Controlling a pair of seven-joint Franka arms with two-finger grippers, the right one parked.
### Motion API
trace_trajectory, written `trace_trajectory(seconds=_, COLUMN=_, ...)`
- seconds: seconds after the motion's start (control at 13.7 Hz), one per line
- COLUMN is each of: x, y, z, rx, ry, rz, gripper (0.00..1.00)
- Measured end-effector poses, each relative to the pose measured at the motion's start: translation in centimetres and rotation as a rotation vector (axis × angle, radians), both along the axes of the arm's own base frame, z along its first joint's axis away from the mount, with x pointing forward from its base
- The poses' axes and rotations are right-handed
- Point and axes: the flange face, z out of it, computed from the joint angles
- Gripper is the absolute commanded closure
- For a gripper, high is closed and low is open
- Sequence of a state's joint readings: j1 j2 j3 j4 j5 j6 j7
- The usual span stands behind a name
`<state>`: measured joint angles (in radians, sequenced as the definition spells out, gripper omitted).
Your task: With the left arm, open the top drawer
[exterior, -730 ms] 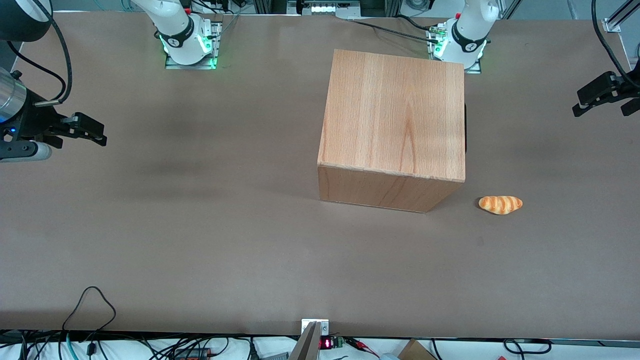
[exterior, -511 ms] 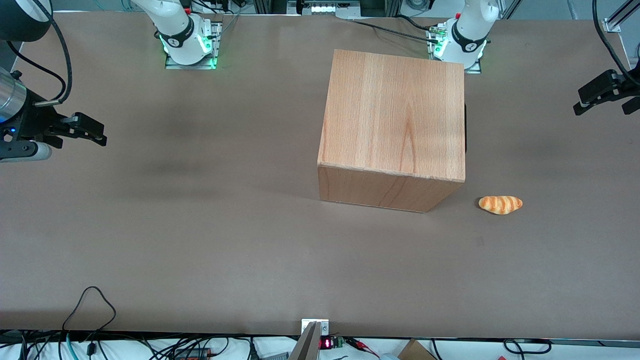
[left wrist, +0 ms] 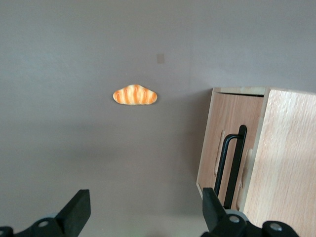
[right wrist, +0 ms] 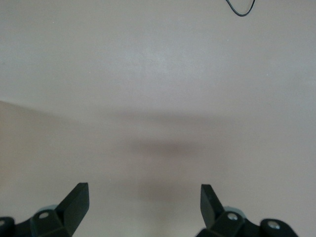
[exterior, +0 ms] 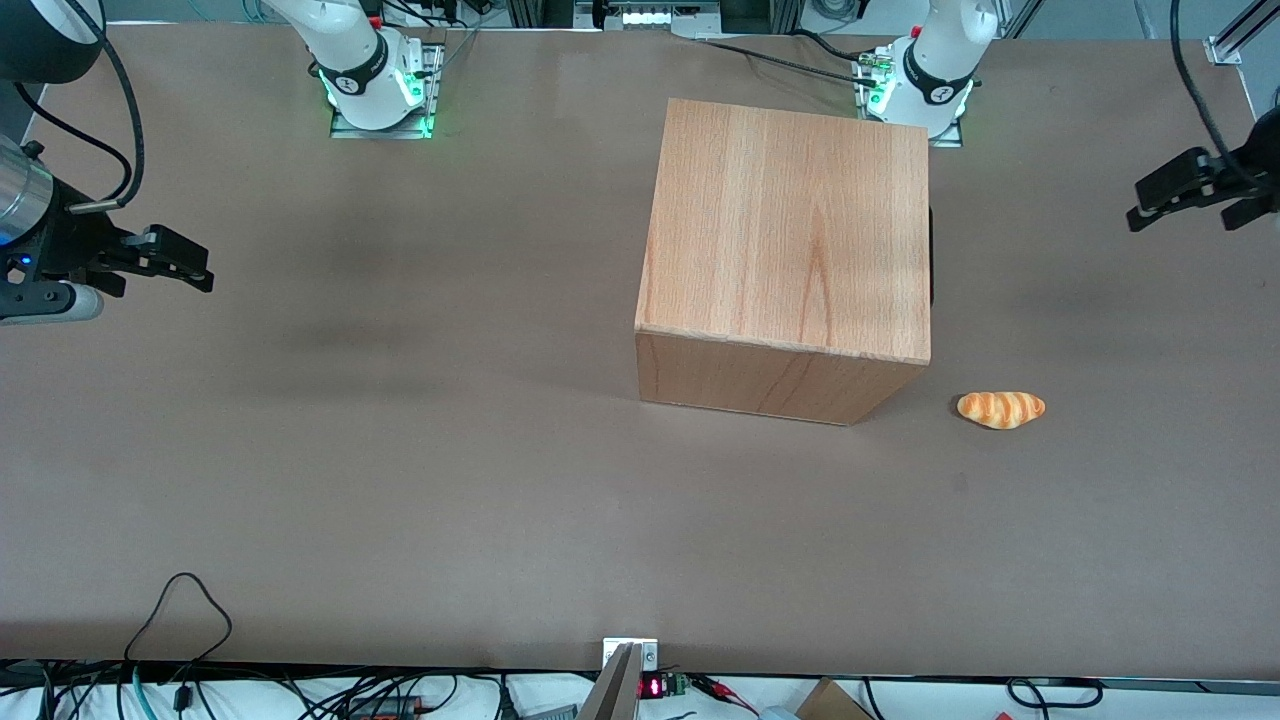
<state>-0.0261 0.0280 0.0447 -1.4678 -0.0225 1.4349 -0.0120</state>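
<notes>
The beech-wood cube cabinet [exterior: 790, 240] stands on the brown table, its front turned toward the working arm's end. Only a thin dark sliver of the handle [exterior: 931, 255] shows past its edge in the front view. In the left wrist view the front panel [left wrist: 223, 129] sits flush, with a slim black bar handle [left wrist: 236, 165] on it; the top drawer looks shut. My left gripper [exterior: 1185, 212] hovers above the table well away from the cabinet's front, toward the working arm's end. Its fingers [left wrist: 75, 213] are spread wide open [left wrist: 143, 213] with nothing between them.
A small orange striped bread roll [exterior: 1001, 409] [left wrist: 135, 95] lies on the table beside the cabinet's nearer corner, closer to the front camera than my gripper. The two arm bases [exterior: 920, 80] stand at the table's back edge. Cables [exterior: 180, 610] trail at the front edge.
My left gripper has shifted a little toward the cabinet. The cabinet and the bread roll have not moved.
</notes>
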Motion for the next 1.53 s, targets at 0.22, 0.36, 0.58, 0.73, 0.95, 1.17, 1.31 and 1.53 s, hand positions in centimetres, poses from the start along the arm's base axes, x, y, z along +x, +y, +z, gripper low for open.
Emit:
trace_trajectory(seconds=0.22, x=0.5, y=-1.6, z=-3.3, rx=-0.080, ry=0.045, rz=-0.012, gripper=0.00)
trace_trajectory(seconds=0.36, x=0.8, y=-3.0, z=-6.3, rx=-0.109, ry=0.065, rz=-0.026, gripper=0.00)
trace_trajectory(seconds=0.58, x=0.9, y=-4.6, z=-9.9, rx=-0.147, ry=0.083, rz=-0.029, gripper=0.00)
trace_trajectory(seconds=0.73, x=0.9, y=-4.6, z=-11.8, rx=-0.161, ry=0.086, rz=-0.017, gripper=0.00)
trace_trajectory(seconds=0.95, x=0.2, y=-4.8, z=-14.7, rx=-0.169, ry=0.088, rz=-0.004, gripper=0.00)
trace_trajectory(seconds=1.17, x=-0.8, y=-5.2, z=-17.2, rx=-0.183, ry=0.103, rz=0.004, gripper=0.00)
trace_trajectory(seconds=1.31, x=-1.3, y=-5.4, z=-18.6, rx=-0.199, ry=0.112, rz=0.016, gripper=0.00)
trace_trajectory(seconds=1.53, x=-1.8, y=-5.4, z=-19.9, rx=-0.211, ry=0.128, rz=0.024, gripper=0.00)
